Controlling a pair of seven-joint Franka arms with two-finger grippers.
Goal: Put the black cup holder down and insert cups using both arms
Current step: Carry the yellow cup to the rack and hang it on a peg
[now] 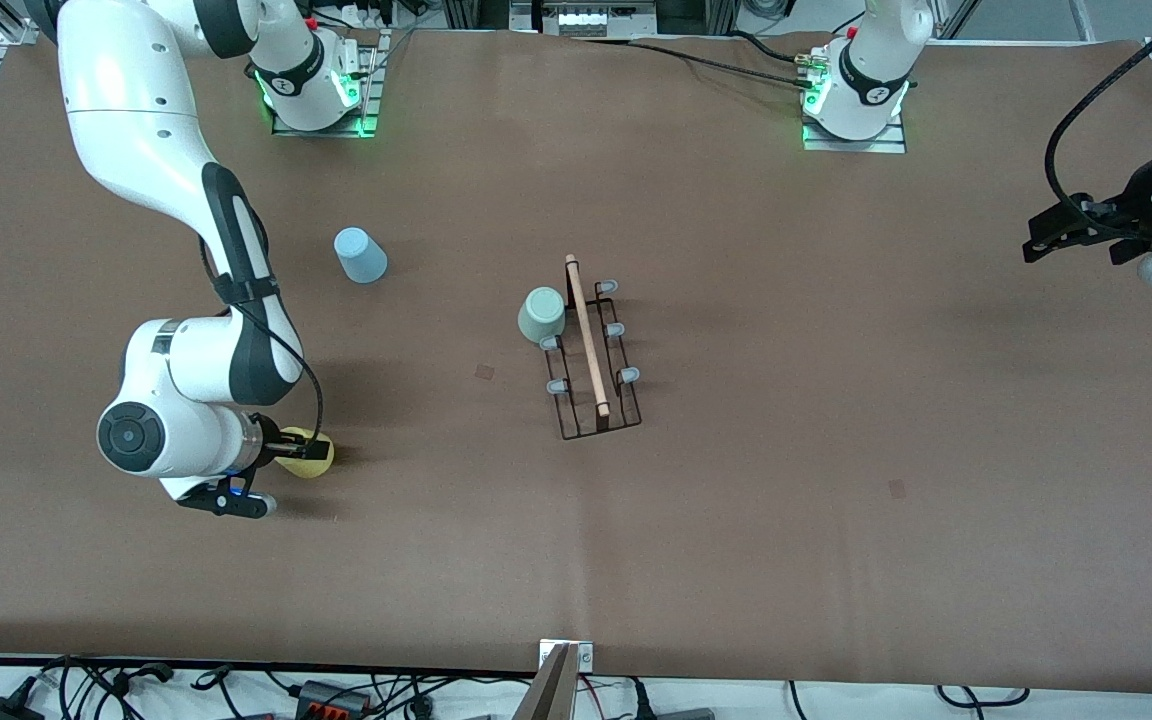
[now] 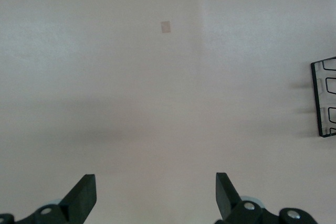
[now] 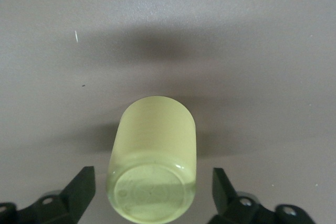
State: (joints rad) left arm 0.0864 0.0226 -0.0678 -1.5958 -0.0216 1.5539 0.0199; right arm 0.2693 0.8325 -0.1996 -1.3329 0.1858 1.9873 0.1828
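Observation:
The black cup holder (image 1: 591,350) stands mid-table with its wooden rod on top; one corner of it shows in the left wrist view (image 2: 325,98). A pale green cup (image 1: 542,313) sits on one of its prongs at the side toward the right arm. A light blue cup (image 1: 360,255) stands on the table farther from the camera, toward the right arm's end. The yellow cup (image 1: 316,459) stands upside down on the table; its base faces the right wrist view (image 3: 153,150). My right gripper (image 1: 288,448) (image 3: 153,195) is open, one finger on each side of it, not touching. My left gripper (image 1: 1048,240) (image 2: 155,195) is open and empty, waiting over the left arm's end.
Two small darker patches mark the brown table cover (image 1: 485,371) (image 1: 897,488); one shows in the left wrist view (image 2: 165,27). A metal bracket (image 1: 561,670) sticks up at the table's front edge. Cables lie along that edge.

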